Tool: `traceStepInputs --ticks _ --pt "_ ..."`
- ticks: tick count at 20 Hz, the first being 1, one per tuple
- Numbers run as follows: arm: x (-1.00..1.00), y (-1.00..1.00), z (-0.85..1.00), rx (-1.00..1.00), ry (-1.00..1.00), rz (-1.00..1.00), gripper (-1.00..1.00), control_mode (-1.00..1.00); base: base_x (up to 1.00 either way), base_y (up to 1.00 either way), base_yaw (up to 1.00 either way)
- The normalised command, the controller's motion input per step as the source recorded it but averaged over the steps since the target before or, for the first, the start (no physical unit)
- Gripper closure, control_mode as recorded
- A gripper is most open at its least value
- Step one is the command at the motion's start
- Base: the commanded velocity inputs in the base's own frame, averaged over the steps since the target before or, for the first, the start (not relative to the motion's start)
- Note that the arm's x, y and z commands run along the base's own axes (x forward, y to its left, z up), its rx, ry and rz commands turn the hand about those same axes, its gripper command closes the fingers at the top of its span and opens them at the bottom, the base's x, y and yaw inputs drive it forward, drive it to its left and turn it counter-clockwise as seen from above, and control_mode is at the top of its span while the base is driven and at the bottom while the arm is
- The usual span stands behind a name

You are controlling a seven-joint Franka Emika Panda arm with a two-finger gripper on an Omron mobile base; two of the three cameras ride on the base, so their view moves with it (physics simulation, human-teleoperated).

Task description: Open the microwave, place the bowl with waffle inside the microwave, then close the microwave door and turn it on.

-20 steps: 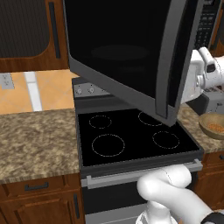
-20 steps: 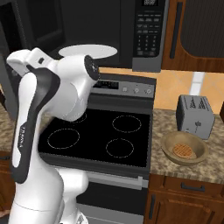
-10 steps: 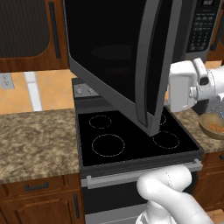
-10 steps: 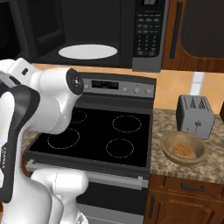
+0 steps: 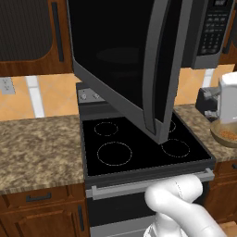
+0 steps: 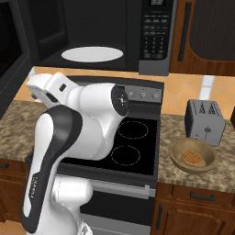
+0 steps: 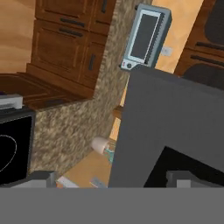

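The microwave [image 6: 137, 32] hangs above the stove with its inside bare and a white turntable [image 6: 92, 53] showing. The microwave door [image 5: 134, 69] stands swung far out over the stove, handle edge toward me. In the hand view my gripper [image 7: 114, 181] is open, its fingertips [image 7: 41, 178] far apart, and the door's grey frame [image 7: 166, 122] lies close ahead of it. The tan bowl [image 6: 193, 158] with the waffle [image 6: 193, 159] sits on the counter right of the stove, in front of the toaster. In the left base view a white arm part [image 5: 227, 97] covers part of the bowl [image 5: 225, 134].
A grey toaster [image 6: 205, 120] stands behind the bowl. The black stove top [image 5: 134, 143] lies under the open door. Granite counter [image 5: 37, 143] stretches to the left. My arm [image 6: 78, 119] bends over the stove's left side. A grey appliance with a dark window [image 7: 146, 37] stands on the counter in the hand view.
The microwave door has swung further open. The white hand has moved toward the right edge of the left base view. The arm has folded lower over the stove.
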Motion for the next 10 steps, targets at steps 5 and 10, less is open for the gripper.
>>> traceStepInputs --ticks 5,10 --pt "0.00 -0.98 -0.44 -0.25 0.18 -0.36 -1.00 -1.00 0.00 0.00 0.00" --pt "-0.03 -0.76 -0.83 -0.41 0.07 -0.46 -1.00 -1.00 0.00 0.00 0.00"
